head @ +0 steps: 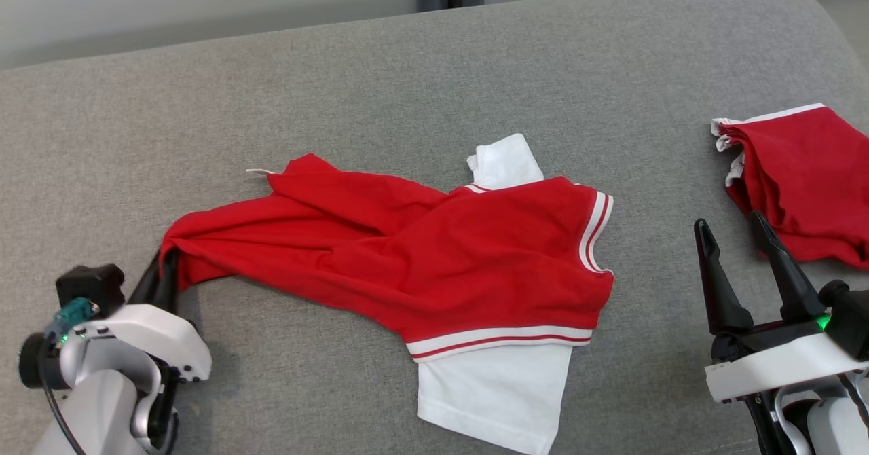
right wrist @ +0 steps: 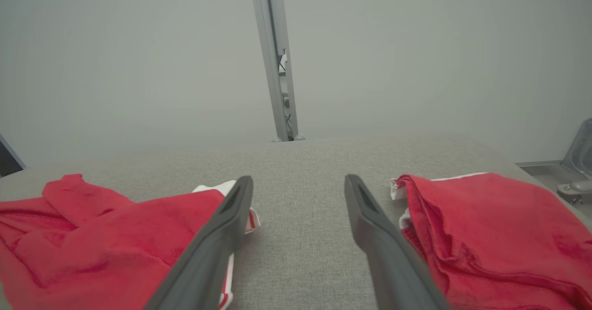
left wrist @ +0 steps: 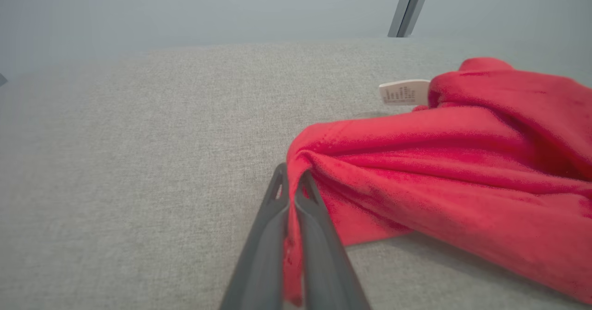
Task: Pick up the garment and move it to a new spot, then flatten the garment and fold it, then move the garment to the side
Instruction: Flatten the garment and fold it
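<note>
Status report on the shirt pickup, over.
Left end effector shut on red fabric shirt with white trim, bunched left end. Right end effector open, empty. Second red garment at right, clear of shirt.

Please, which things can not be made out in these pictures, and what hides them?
- Print on the label, left wrist view: too small and blurred to read.
- The second red garment, head view: cut off by the right edge.
- Tips of the left gripper, head view: buried in a fold of the garment.
</note>
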Tool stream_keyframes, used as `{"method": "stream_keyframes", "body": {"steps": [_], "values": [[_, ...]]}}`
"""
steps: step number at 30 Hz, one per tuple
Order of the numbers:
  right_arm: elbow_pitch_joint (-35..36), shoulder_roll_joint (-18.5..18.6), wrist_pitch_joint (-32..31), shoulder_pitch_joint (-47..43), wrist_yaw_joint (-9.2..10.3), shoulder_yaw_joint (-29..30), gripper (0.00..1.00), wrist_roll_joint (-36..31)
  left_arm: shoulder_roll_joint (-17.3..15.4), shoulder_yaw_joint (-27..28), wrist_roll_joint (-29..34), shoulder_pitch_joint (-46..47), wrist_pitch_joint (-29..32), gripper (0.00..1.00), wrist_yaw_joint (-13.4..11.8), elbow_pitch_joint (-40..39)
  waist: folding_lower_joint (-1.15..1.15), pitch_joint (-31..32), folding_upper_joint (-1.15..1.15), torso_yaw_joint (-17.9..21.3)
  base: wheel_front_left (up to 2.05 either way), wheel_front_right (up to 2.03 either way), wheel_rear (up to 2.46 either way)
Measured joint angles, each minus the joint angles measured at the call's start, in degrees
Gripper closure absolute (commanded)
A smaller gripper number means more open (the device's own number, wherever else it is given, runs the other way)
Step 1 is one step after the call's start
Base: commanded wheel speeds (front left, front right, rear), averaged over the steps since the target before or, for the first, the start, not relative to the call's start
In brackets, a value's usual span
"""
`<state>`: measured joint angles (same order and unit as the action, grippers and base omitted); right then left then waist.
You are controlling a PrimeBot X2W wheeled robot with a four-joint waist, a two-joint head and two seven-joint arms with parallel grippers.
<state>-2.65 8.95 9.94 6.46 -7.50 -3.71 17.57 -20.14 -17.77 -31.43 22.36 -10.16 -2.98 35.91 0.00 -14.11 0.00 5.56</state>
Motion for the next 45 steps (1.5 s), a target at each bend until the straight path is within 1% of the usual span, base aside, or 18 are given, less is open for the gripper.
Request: {"method": "stream_keyframes", "body": {"steps": [1, 3, 6, 8, 10, 16, 20, 23, 26, 30, 34, 42, 45], "values": [[-0.09, 0.01, 0.0, 0.06, 0.0, -0.04, 0.0, 0.0, 0.51, 0.05, -0.38, -0.43, -0.33, 0.94, 0.29, 0.01, 0.0, 0.0, 0.0, -0.17, 0.0, 0.0, 0.0], [-0.36, 0.01, 0.0, 0.08, 0.0, -0.02, 0.0, -0.01, 1.69, 0.19, -1.01, -1.35, -1.25, 0.0, 0.41, -0.31, 0.0, 0.11, 0.0, -0.51, 0.0, 0.0, 0.0], [-0.79, 0.03, 0.0, 0.32, 0.0, -0.48, 0.0, -0.19, 2.81, 0.65, -1.52, -3.27, -2.64, 0.0, 0.2, -1.97, 0.0, 0.78, 0.0, -0.83, 0.0, 0.0, 0.0], [-1.16, 0.18, 0.0, 0.36, 0.0, -0.73, 0.0, -0.38, 3.26, 1.23, -1.66, -4.94, -3.53, 0.0, -0.4, -3.77, 0.0, 1.43, 0.0, -1.11, 0.0, 0.0, 0.0], [-1.38, 0.25, -0.02, 0.35, 0.0, -0.96, 0.0, -0.68, 3.76, 1.98, -1.64, -6.85, -4.08, 0.0, -1.49, -6.37, 0.0, 2.23, 0.0, -1.42, 0.0, 0.0, 0.0], [-1.22, 0.29, -0.34, -0.3, 0.0, -1.02, 0.0, -2.25, 5.24, 5.32, 0.07, -13.66, -4.67, 0.0, -5.49, -19.47, 0.0, 4.93, 0.0, -2.88, 0.0, 0.0, 0.0], [-0.47, -0.25, -0.56, -1.21, 0.0, -1.23, 0.0, -3.61, 5.69, 7.23, 3.16, -17.33, -4.75, 0.0, -7.3, -28.25, 0.0, 6.73, 0.0, -3.97, 0.0, 0.0, 0.0], [-0.12, -0.8, -1.12, -2.03, 0.0, -1.51, 0.0, -4.47, 5.1, 7.35, 4.91, -19.56, -4.75, 0.0, -8.11, -31.73, 0.0, 8.08, 0.0, -4.56, 0.0, 0.0, 0.0], [0.13, -1.41, -1.57, -3.37, 0.0, -1.82, 0.0, -5.11, 4.11, 7.11, 5.98, -20.9, -4.38, 0.0, -8.73, -34.21, 0.0, 9.4, 0.0, -4.84, 0.0, 0.0, 0.0], [0.55, -1.9, -2.07, -5.0, 0.0, -2.08, 0.0, -5.2, 3.04, 6.64, 6.67, -22.69, -1.96, 0.0, -9.82, -36.93, 0.0, 10.79, 0.0, -4.89, 0.0, 0.0, 0.0], [1.19, -2.24, -2.37, -5.58, 0.0, -2.11, 0.0, -5.15, 2.8, 6.26, 6.67, -24.07, -0.58, 0.0, -10.67, -38.96, 0.0, 11.19, 0.0, -4.86, 0.0, 0.0, 0.0], [1.59, -2.38, -2.72, -5.64, 0.0, -2.12, 0.0, -4.93, 2.68, 5.86, 6.67, -24.43, 0.12, 0.0, -11.2, -40.16, 0.0, 11.12, 0.0, -5.05, 0.0, 0.0, 0.0], [1.86, -2.4, -2.86, -5.61, 0.0, -2.24, 0.0, -4.63, 2.47, 5.69, 6.61, -23.74, 0.64, 0.0, -10.88, -39.76, 0.0, 10.62, 0.0, -4.99, 0.0, 0.0, 0.0]]}}
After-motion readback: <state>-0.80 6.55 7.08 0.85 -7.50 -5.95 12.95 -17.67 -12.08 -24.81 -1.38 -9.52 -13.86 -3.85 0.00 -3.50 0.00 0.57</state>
